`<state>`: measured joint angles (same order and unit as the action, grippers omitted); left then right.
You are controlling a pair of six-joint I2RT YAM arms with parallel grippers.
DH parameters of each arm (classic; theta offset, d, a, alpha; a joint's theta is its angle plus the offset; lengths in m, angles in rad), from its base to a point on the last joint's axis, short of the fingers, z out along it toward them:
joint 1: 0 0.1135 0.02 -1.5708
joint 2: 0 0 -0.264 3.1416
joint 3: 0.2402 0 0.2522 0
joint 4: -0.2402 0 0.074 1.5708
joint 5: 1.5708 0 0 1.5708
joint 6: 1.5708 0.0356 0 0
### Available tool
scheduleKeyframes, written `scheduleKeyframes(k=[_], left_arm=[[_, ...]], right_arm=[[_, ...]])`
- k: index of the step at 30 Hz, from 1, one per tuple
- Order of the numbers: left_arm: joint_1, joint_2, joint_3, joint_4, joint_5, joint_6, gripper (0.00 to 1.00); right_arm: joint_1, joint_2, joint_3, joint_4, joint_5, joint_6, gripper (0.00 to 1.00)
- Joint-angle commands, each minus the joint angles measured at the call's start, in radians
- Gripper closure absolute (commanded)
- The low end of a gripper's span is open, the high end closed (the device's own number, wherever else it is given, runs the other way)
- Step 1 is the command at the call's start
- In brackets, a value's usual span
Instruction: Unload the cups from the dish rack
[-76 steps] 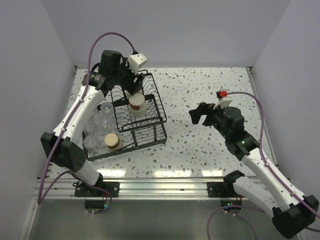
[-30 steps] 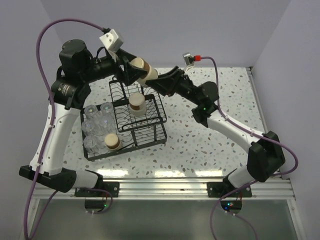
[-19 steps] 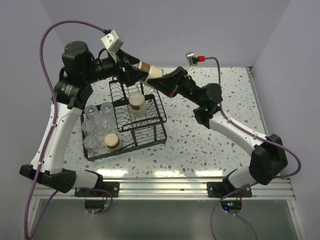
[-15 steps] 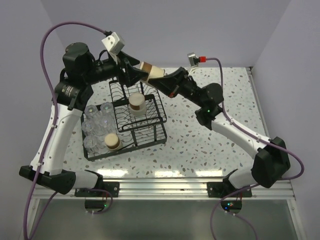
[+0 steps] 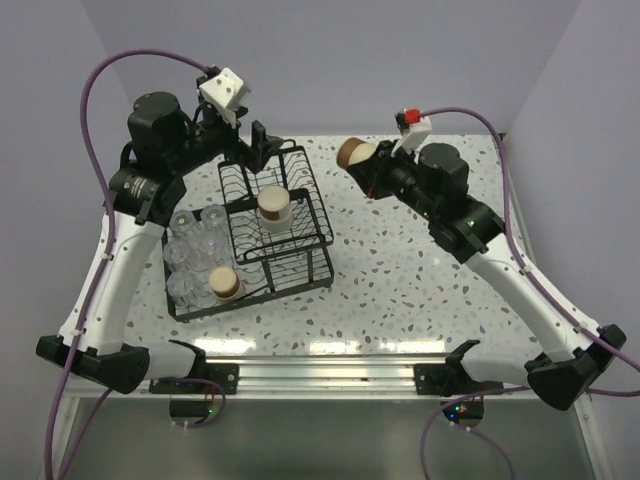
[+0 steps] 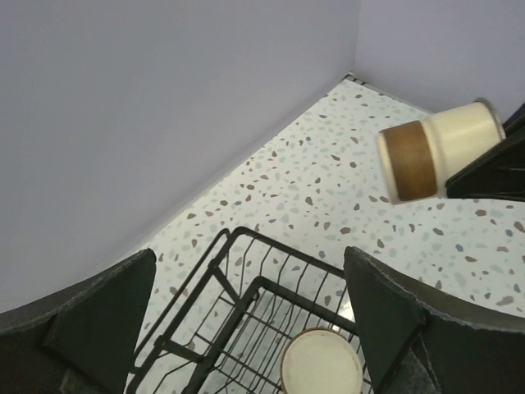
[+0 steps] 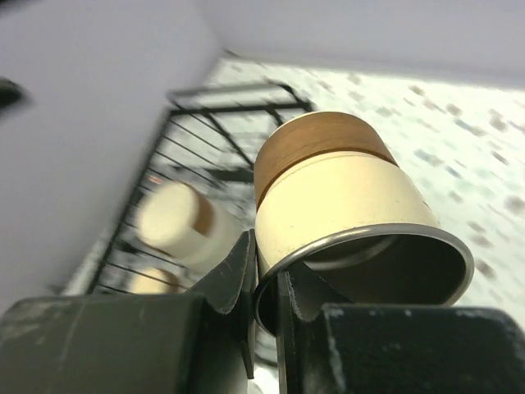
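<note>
The beige cup (image 5: 352, 152) hangs in the air over the far middle of the desk (image 5: 400, 280), well to the right of the dish rack (image 5: 322, 225), and lies tipped on its side. The right fingers (image 7: 264, 261) are pinched narrow on its rim, one inside the wall and one outside. The left fingers (image 5: 250, 148) stand wide apart above the rack's far end and hold nothing.

The cup looks light and hard-walled with a smooth skin, so a thin pinch on the rim may let it swivel. It probably wants a steady carry and a gentle set-down.

A second beige cup (image 5: 273, 205) sits upside down on the raised tier. A third (image 5: 225, 283) sits in the near part of the basket, beside the clear cups (image 5: 200, 235) on the left. The clear ones likely flex, so a hold across the wall would suit them better.

Half a second ago both arms met above the rack with the cup between them. Since then the left fingers have let go, and the right arm has carried the cup off to the right. The rack and the other cups have not moved.
</note>
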<state>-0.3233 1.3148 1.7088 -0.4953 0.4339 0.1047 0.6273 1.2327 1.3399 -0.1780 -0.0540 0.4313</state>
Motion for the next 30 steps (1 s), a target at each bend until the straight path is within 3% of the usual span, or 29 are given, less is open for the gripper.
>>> scheduleKeyframes(k=[1,4,7,13,19,22,30], left_arm=[[-0.003,-0.052,-0.009,-0.017,-0.138,0.085,0.0],[-0.003,-0.069,-0.046,-0.038,-0.165,0.107,0.0],[-0.003,-0.077,-0.09,-0.057,-0.181,0.121,0.0],[-0.003,-0.081,-0.152,-0.072,-0.221,0.135,0.0],[-0.003,-0.098,-0.19,-0.06,-0.199,0.139,0.0],[-0.002,-0.1,-0.19,-0.061,-0.201,0.142,0.0],[-0.003,-0.101,-0.202,-0.061,-0.184,0.151,0.0]], right_arm=[[-0.002,-0.021,0.08,-0.565,0.288,-0.187,1.0],[-0.003,-0.004,0.029,-0.765,0.347,-0.169,1.0],[-0.003,-0.015,-0.071,-0.853,0.338,-0.099,1.0],[-0.001,-0.009,-0.24,-0.88,0.397,-0.011,1.0],[-0.015,0.057,-0.337,-0.734,0.419,-0.002,1.0],[-0.11,0.096,-0.355,-0.652,0.411,-0.014,1.0],[-0.201,0.177,-0.389,-0.563,0.263,-0.065,1.0]])
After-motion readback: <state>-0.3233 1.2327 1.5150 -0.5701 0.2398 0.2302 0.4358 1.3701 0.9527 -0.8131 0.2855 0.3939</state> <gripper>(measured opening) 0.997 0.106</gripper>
